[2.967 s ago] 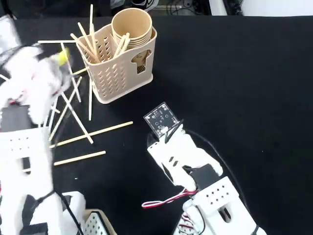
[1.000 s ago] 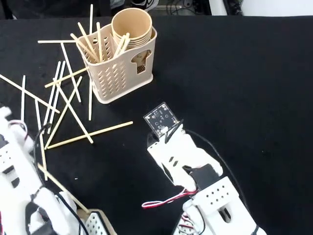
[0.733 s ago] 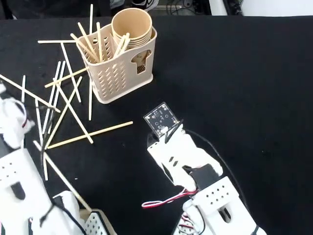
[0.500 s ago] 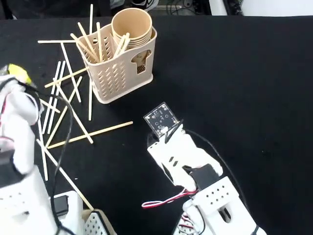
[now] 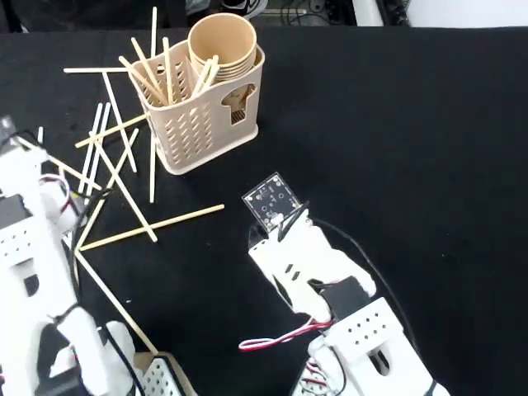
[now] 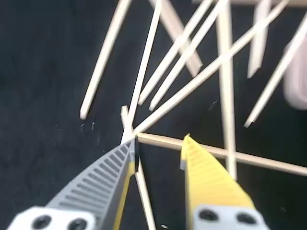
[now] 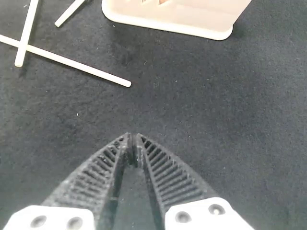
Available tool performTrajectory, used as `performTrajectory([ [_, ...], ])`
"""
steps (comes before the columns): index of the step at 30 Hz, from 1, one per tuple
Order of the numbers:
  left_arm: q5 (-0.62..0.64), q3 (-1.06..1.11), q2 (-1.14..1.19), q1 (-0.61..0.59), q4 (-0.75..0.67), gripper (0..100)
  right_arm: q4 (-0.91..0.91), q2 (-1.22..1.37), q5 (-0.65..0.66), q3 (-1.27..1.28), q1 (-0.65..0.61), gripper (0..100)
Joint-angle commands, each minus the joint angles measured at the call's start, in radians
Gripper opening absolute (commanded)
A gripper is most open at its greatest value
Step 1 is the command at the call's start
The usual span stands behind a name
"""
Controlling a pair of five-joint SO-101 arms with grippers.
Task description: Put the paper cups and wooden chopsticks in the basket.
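Toward the far left corner of the black tabletop (image 5: 412, 165) stands a beige perforated plastic basket (image 5: 210, 115). It is upright, with a stack of tan paper cups (image 5: 223, 41) nested in its right side and a handful of thin wooden chopsticks (image 5: 165, 70) leaning in the left side. More loose chopsticks (image 5: 124, 186) lie scattered and crossed over one another between the basket and the left edge. One long stick (image 5: 153, 226) lies slantwise nearer the middle, and another (image 5: 111, 301) runs toward the near left corner. The white left arm (image 5: 29, 247) stands along the left edge over the outer part of that scatter. Its left claw (image 6: 160, 143), with one grey finger (image 6: 110, 172) and one yellow finger (image 6: 206, 182), hangs above the crossed sticks, parted a narrow way and holding nothing. The grey tip lines up in view with the spot where two sticks meet, though the blur there makes it hard to judge whether it touches them. The white right arm (image 5: 318, 272) sits by the near edge around the middle, pointing toward the basket. Its right claw (image 7: 132, 139) has its black ribbed fingers pressed together, empty, over bare tabletop. A few chopsticks (image 7: 67, 61) and the basket's base lie ahead of it.
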Motion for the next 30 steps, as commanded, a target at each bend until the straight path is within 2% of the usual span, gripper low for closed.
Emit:
performTrajectory([
  [1, -0.011, 0.044, 0.109, -0.047, 0.008, 17, 0.002, -0.004, 0.009, -0.021, -0.009, 1.5],
  [4, -0.017, 0.117, 0.121, -0.056, -0.021, 17, 0.002, -0.004, 0.009, -0.019, -0.009, 1.5],
  [8, -0.017, 0.243, 0.130, -0.105, -0.190, 17, 0.002, -0.004, 0.009, -0.019, -0.011, 1.5],
  [11, -0.017, 0.317, 0.123, -0.154, -0.262, 17, 0.002, -0.004, 0.009, -0.018, -0.012, 1.5],
  [18, -0.017, 0.369, 0.152, -0.154, -0.331, 17, 0.000, -0.004, 0.009, -0.016, -0.012, 1.5],
  [22, -0.048, 0.321, 0.219, -0.154, -0.325, 4, 0.000, -0.004, 0.009, -0.016, -0.012, 1.5],
  [30, -0.044, 0.248, 0.311, -0.156, -0.322, 3, 0.000, -0.004, 0.009, -0.016, -0.012, 1.5],
])
